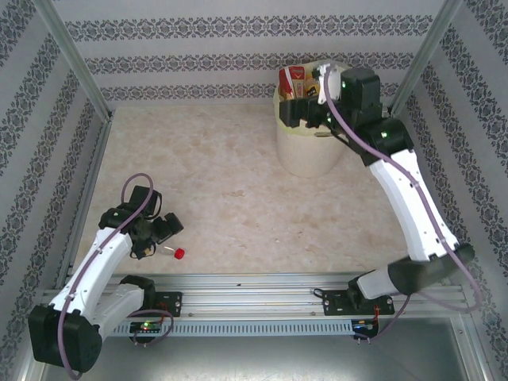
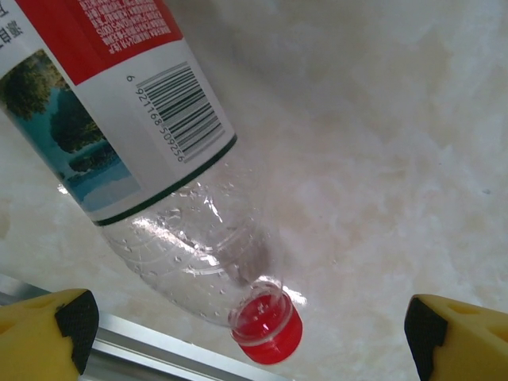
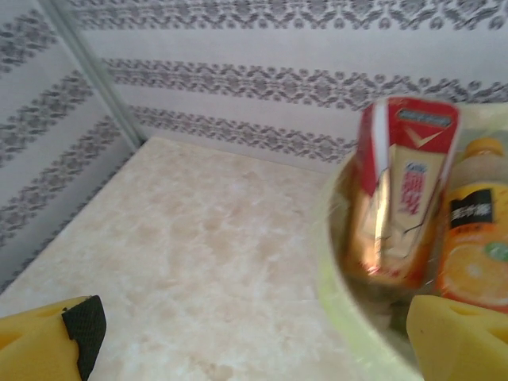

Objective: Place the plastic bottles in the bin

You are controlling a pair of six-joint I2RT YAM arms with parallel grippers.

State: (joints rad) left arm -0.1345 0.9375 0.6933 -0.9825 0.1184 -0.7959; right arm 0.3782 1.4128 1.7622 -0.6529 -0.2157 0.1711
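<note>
Left arm's turn here, I'd say. The left gripper (image 2: 248,327) is spread as wide as it goes with nothing in it, hanging right over a bottle (image 2: 151,159) that lies flat on the table (image 2: 397,119), close to the near rail (image 2: 143,349).

The bit that matters is the bottle's long axis. In the left wrist view it runs on a diagonal, with the labelled body going up and left and the red cap (image 2: 268,327) pointing down toward the rail. That cap end sits roughly between the two fingers, so they straddle the neck more than the body. The axis crosses the closing line at a slant, not square.

How high the fingers are above the bottle, I honestly can't tell from this angle.

The right gripper (image 3: 246,329) is far off at the bin (image 1: 305,155), fingers well apart and empty. It's by the rim, near a red carton (image 3: 401,190) and an orange bottle (image 3: 476,246) already inside. So the left arm is clearly the nearer one for this grab.
</note>
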